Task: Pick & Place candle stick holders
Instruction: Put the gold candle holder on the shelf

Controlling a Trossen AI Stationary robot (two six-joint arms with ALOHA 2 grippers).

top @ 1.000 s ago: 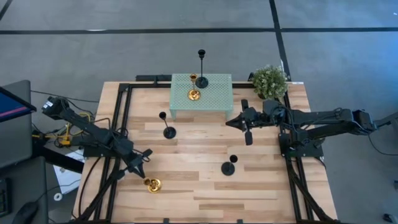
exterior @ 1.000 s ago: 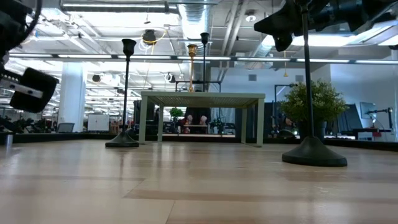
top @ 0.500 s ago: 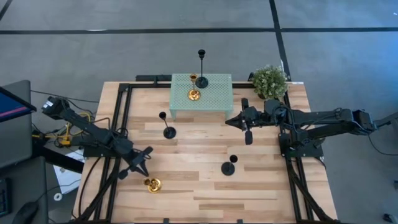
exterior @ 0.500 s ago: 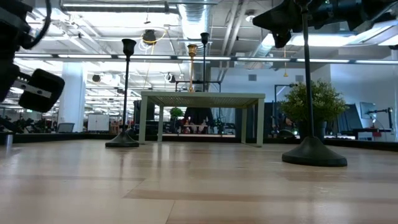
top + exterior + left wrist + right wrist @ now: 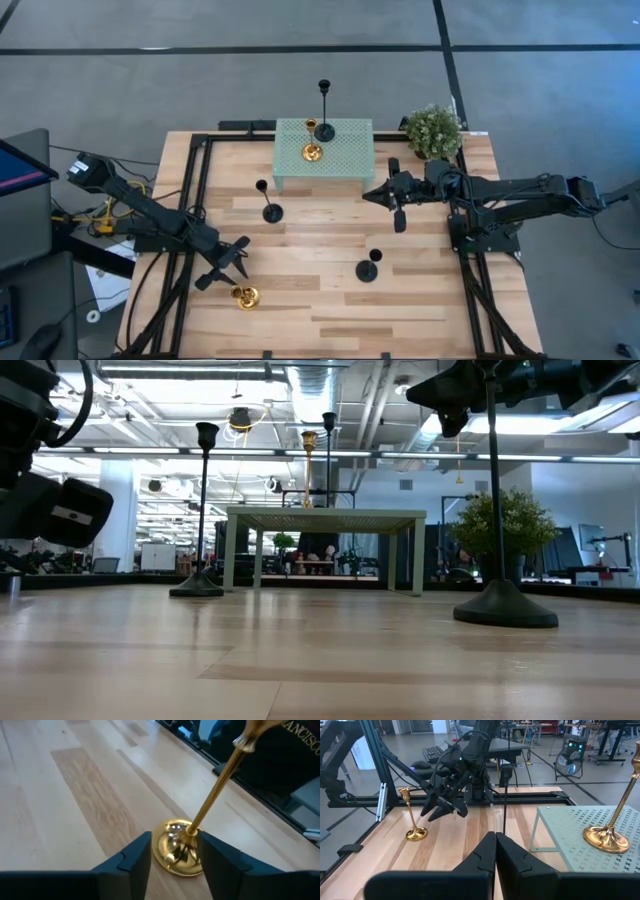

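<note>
A short gold candle stick holder (image 5: 245, 296) stands on its round base near the table's front left; it also shows in the left wrist view (image 5: 179, 851). My left gripper (image 5: 230, 268) is open just beside it, and its fingers stand higher than the gold base (image 5: 174, 840) without touching. A second gold holder (image 5: 312, 152) and a tall black one (image 5: 324, 128) stand on the pale green perforated stand (image 5: 350, 150). Two more black holders (image 5: 270, 211) (image 5: 367, 270) stand on the table. My right gripper (image 5: 375, 194) is shut and empty, right of the stand, above the table.
A small green bushy plant (image 5: 432, 131) stands at the far right corner beside the stand. Black frame rails (image 5: 195, 190) run along the table's left, far and right sides. There is bare wood in the middle and along the front edge (image 5: 330, 320).
My left gripper has gone a little toward the table's near edge and down, closing in on the gold holder at the front left, now opening. The holders have not moved.
</note>
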